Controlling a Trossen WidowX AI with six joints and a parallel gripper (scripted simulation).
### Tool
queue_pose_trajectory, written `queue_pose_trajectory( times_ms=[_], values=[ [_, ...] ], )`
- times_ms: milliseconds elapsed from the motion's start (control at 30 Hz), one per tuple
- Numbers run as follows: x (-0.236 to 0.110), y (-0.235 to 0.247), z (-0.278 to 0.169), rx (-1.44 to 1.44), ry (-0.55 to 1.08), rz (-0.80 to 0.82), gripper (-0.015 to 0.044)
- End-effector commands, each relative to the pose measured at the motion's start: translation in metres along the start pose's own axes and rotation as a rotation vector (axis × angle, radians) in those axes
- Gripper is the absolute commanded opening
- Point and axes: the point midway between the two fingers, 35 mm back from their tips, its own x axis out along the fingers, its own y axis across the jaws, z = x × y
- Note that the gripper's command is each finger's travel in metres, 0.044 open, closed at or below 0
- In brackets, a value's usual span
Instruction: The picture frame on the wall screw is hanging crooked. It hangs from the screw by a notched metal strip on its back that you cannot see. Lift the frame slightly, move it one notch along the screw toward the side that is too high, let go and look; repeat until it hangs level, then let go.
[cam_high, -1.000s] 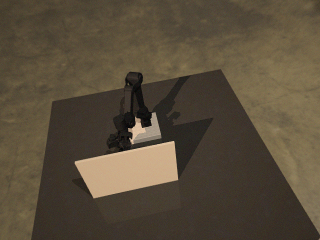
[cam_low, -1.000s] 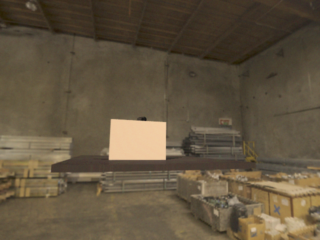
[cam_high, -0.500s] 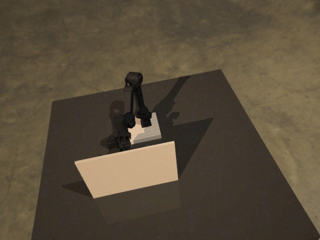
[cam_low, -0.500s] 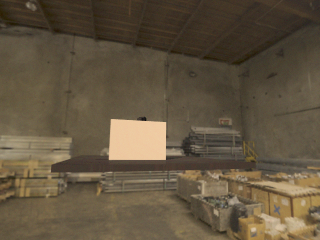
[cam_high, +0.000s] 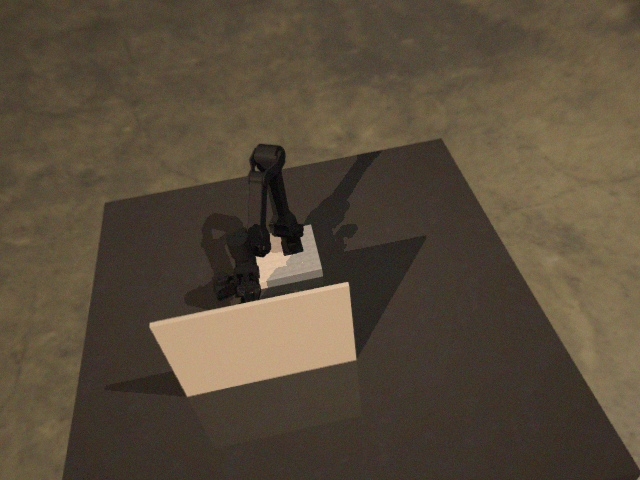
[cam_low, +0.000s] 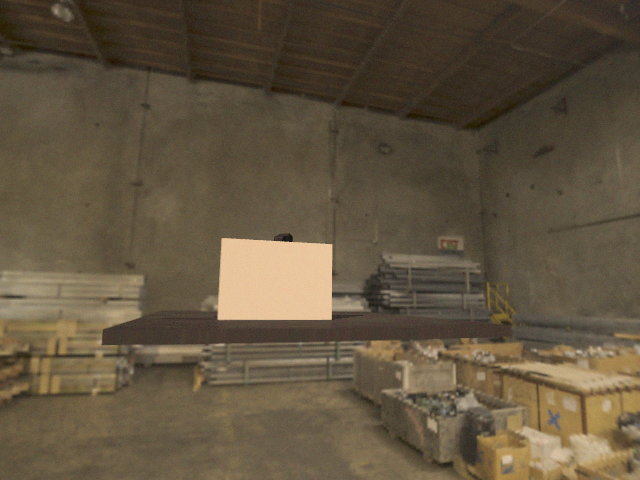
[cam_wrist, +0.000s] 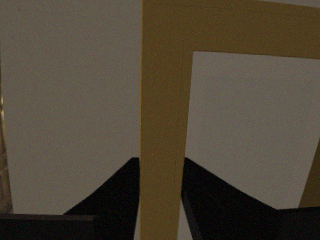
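The picture frame is a yellow-brown border around a pale inner area. In the wrist view its side bar (cam_wrist: 162, 100) runs nearly upright, and its top bar (cam_wrist: 250, 30) drops slightly towards the right; another slanted piece shows at the right edge. My gripper (cam_wrist: 159, 165) (cam_high: 250, 297) is shut on the side bar, below the upper-left corner, one black finger on each side. The wall panel (cam_high: 268, 341) (cam_low: 273, 279) (cam_wrist: 70, 100) hides the frame from the top and exterior views. The screw and the notched strip are hidden.
The upright wall panel stands on a dark table (cam_high: 465, 387) (cam_low: 310, 331). The arm (cam_high: 279, 196) reaches over from behind the panel. A pale grey block (cam_high: 310, 253) lies near the arm's base. Only a small dark part of the arm (cam_low: 283, 237) shows above the panel in the exterior view.
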Motion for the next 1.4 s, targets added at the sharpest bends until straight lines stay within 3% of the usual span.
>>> queue_pose_trajectory(
  times_ms=[0,667,1000,1167,1367],
  values=[
    [0.000,0.000,0.000,0.022,0.001,0.000,0.0000],
    [0.000,-0.002,0.000,0.127,0.001,0.000,0.0000],
    [0.000,-0.001,0.000,0.109,0.000,0.000,0.0260],
    [-0.008,0.000,0.002,0.086,0.000,-0.001,0.0260],
    [-0.075,0.001,0.005,-0.126,0.005,-0.008,0.0260]
  ],
)
